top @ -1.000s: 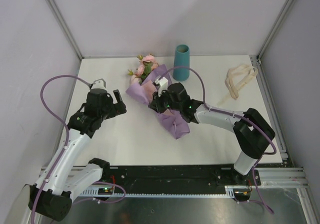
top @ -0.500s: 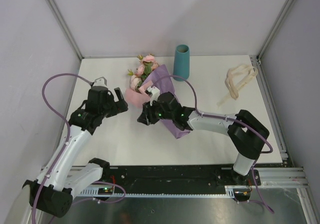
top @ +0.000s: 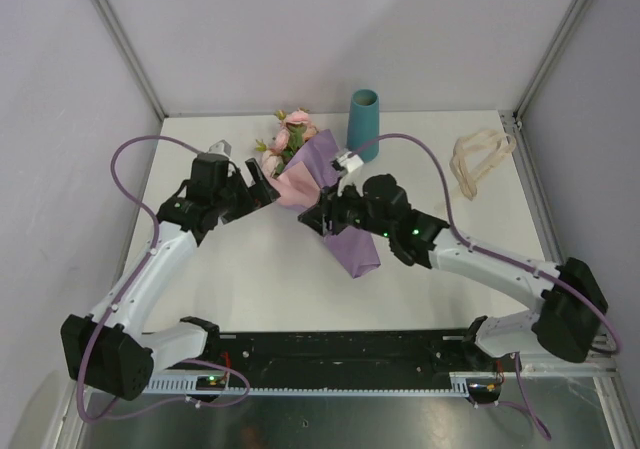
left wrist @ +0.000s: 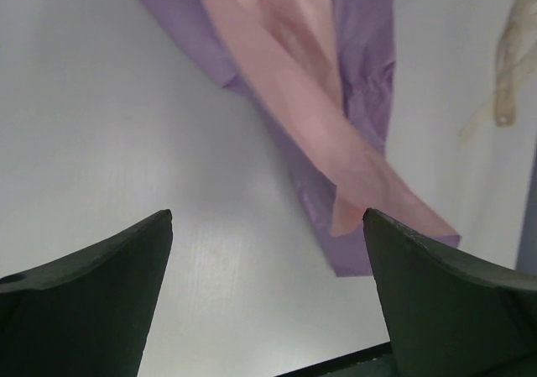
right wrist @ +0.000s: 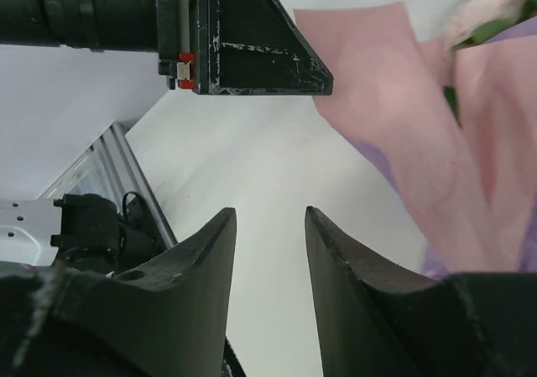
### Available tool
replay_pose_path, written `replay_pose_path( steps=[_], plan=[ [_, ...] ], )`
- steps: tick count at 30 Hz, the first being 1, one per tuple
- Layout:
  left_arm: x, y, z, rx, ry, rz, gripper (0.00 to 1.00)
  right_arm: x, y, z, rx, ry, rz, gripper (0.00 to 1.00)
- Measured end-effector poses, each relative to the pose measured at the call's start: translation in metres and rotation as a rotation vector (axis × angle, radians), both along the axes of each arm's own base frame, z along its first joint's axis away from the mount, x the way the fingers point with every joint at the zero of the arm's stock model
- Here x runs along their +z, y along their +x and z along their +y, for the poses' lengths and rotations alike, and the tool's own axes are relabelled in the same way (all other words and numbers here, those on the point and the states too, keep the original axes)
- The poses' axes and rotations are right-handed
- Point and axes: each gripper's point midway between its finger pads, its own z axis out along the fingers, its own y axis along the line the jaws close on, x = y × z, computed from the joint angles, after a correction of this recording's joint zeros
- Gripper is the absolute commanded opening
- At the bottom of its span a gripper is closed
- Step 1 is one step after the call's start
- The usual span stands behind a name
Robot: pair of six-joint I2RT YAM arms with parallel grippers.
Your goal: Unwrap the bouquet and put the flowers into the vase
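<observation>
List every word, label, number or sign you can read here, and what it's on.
None can be read.
Teal vase: plain, no label.
Lilac wrapping paper: unprinted.
Red tab on the left gripper: no letters legible.
Arm-base electronics: too small to read.

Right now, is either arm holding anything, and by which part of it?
Nothing is held. The left end effector gapes open, short of the bouquet; the right end effector shows only bare table inside its gap.
</observation>
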Motion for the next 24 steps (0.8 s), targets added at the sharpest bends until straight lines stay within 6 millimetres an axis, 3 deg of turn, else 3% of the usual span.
replay_pose_path(
  steps=[4, 8, 13, 17, 19, 24],
  plan=[
    [0.003, 0.015, -0.017, -0.009, -0.081, -0.010, 0.99, 0.014, 0.009, -0.029, -0.078, 0.011, -0.053, 0.45],
    [-0.003, 0.022, -0.025, 0.002, -0.109, 0.008, 0.83, 0.002, 0.019, -0.054, -0.140, -0.014, -0.058, 0.45],
    [-0.007, 0.026, -0.026, 0.022, -0.113, 0.017, 0.37, -0.026, 0.035, -0.083, -0.221, -0.067, -0.018, 0.45],
    [-0.008, 0.029, -0.020, 0.044, -0.090, 0.005, 0.07, -0.040, 0.049, -0.102, -0.289, -0.085, 0.017, 0.44],
    [-0.010, 0.029, -0.014, 0.055, -0.062, 0.003, 0.02, -0.045, 0.054, -0.109, -0.320, -0.084, 0.039, 0.44],
    [-0.018, 0.020, 0.008, 0.090, 0.040, 0.024, 0.00, -0.065, 0.064, -0.117, -0.372, -0.083, 0.109, 0.45]
  ],
)
